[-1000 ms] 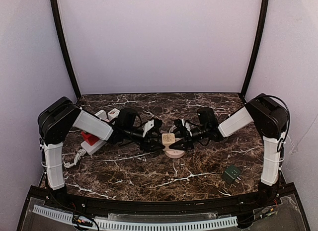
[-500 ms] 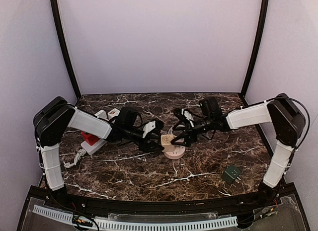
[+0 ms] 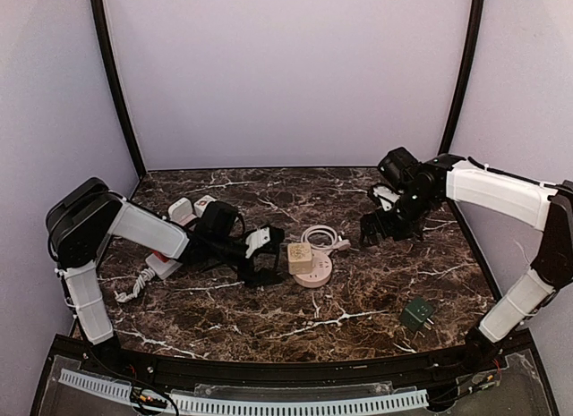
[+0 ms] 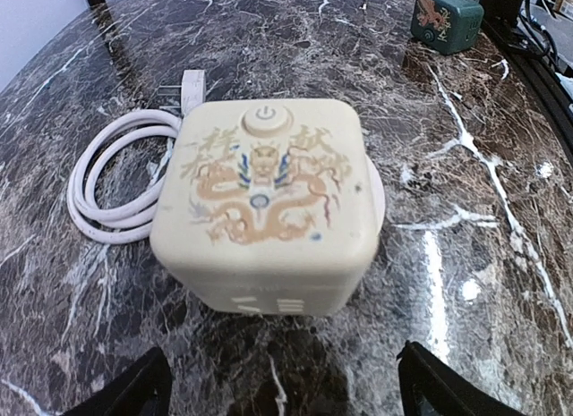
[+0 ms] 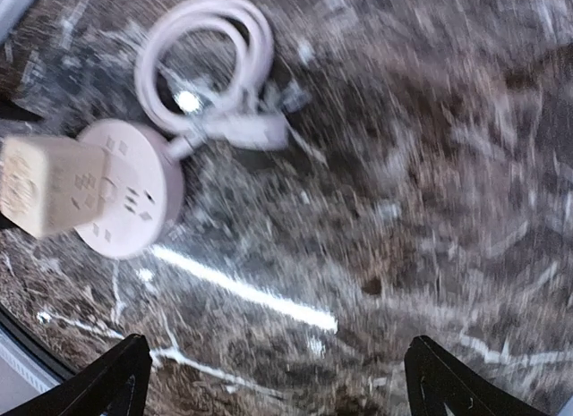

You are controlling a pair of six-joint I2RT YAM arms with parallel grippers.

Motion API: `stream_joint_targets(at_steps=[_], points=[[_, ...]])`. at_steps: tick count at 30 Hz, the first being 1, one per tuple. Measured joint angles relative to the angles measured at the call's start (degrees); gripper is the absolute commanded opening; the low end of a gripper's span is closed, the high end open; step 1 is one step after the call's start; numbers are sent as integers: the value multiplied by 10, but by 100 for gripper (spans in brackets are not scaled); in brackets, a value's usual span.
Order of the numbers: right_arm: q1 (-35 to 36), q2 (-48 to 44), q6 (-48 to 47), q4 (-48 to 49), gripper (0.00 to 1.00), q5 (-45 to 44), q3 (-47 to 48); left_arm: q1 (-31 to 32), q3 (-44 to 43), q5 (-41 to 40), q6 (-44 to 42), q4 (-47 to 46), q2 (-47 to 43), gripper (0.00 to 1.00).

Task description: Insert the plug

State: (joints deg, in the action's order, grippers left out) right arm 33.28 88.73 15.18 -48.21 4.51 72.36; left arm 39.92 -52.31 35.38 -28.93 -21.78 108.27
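Observation:
A cream cube plug with a dragon print stands on the left part of a round pale socket base; its prongs are hidden. The cube also shows in the left wrist view and the right wrist view, where the base shows several free slots. My left gripper is open and empty just left of the cube, its fingertips apart from it. My right gripper is open and empty, raised to the right of the base, with its fingertips over bare marble.
The base's white cable lies coiled behind it. A green plug adapter lies near the front right. A white power strip with a red part lies under my left arm at the left.
My right gripper has let go of the cube plug and swung away up and to the right. My left gripper has drawn back a little to the left. The cube stays on the base.

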Motion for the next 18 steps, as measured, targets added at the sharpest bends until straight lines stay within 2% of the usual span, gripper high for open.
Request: stream_joint_targets(at_steps=[7, 12, 18], points=[[16, -42, 111, -173, 99, -14, -97, 0, 82, -25, 4, -23, -130, 91], [47, -47, 142, -206, 99, -14, -154, 12, 153, -30, 15, -69, -218, 93], [68, -49, 158, -197, 97, -7, -224, 37, 204, -35, 12, -92, -265, 95]])
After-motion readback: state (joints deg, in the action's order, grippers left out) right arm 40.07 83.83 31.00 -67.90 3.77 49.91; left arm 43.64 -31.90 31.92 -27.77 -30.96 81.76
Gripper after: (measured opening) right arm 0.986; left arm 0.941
